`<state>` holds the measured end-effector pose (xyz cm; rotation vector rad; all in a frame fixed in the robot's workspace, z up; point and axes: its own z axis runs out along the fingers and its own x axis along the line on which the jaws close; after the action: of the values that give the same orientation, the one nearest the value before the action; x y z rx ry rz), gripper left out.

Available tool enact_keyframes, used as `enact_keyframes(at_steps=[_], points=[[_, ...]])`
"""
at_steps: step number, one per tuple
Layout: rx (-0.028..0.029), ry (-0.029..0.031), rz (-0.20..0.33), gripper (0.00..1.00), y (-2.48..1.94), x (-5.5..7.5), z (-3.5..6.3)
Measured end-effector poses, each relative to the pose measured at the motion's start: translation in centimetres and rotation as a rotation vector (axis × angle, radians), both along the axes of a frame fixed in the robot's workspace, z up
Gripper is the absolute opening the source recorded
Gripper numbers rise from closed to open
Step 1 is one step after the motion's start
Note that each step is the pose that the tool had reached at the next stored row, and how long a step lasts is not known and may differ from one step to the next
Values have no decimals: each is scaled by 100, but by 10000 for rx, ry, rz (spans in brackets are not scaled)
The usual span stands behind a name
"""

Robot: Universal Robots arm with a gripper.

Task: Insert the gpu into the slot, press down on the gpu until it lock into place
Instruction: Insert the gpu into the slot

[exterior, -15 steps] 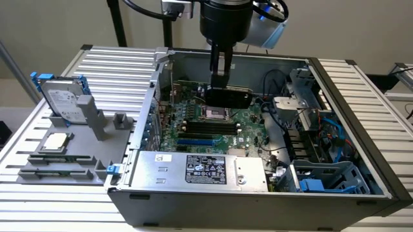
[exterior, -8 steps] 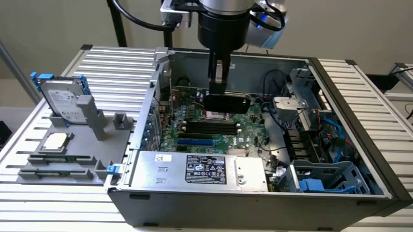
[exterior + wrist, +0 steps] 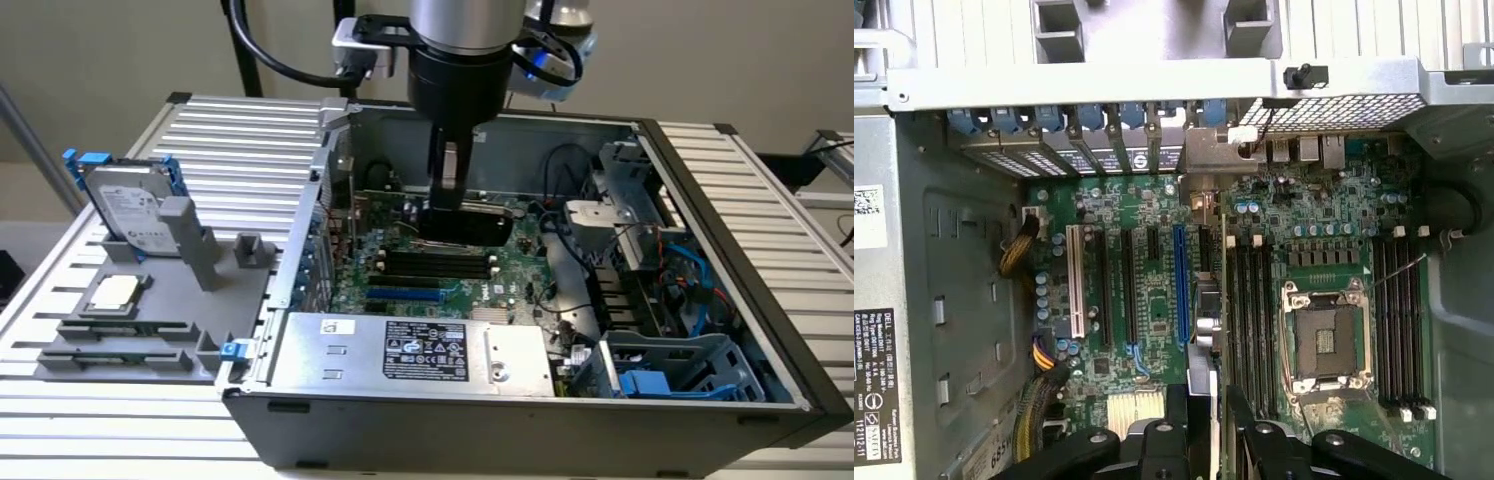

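Note:
Inside the open computer case, my gripper (image 3: pixel 451 205) is shut on the gpu (image 3: pixel 474 228), a flat black card held upright above the green motherboard. In the wrist view the gpu (image 3: pixel 1206 320) appears edge-on, rising from between my gripper's (image 3: pixel 1199 425) fingers. The slot (image 3: pixel 1181 285) is a long bright-blue strip running parallel to the card. The card sits just to one side of it, toward the black slots, and is apart from the board. In the exterior view the slot (image 3: pixel 404 296) lies nearer the camera than the card.
A silver power-supply box (image 3: pixel 414 350) fills the case's near side. Black memory slots (image 3: pixel 1249 310) and the CPU socket (image 3: pixel 1326 340) lie beside the card. A white slot (image 3: pixel 1075 280) is beyond the blue one. A hard drive (image 3: pixel 131 205) rests outside on a grey fixture.

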<state>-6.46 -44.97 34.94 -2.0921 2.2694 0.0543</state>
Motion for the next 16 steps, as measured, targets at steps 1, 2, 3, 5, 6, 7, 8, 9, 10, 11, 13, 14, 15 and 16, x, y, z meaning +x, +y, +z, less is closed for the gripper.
enact_keyframes(at_steps=[1,2,3,5,6,7,8,9,10,11,13,14,15,16], points=[[-1,6,4,26,-2,0,-19],[0,11,8,26,-5,0,-36],[1,19,11,26,-8,1,-56],[1,33,18,26,-14,1,-91],[0,41,21,26,-17,0,-109],[0,48,24,26,-20,0,-128],[0,50,25,26,-22,0,-146],[1,52,26,26,-24,0,-162],[1,52,27,26,-26,0,-178],[1,53,28,26,-29,0,-194],[0,53,32,26,-37,1,-224],[1,53,33,26,-40,1,-237],[1,53,34,26,-43,0,-250],[1,53,35,26,-45,0,-263]])
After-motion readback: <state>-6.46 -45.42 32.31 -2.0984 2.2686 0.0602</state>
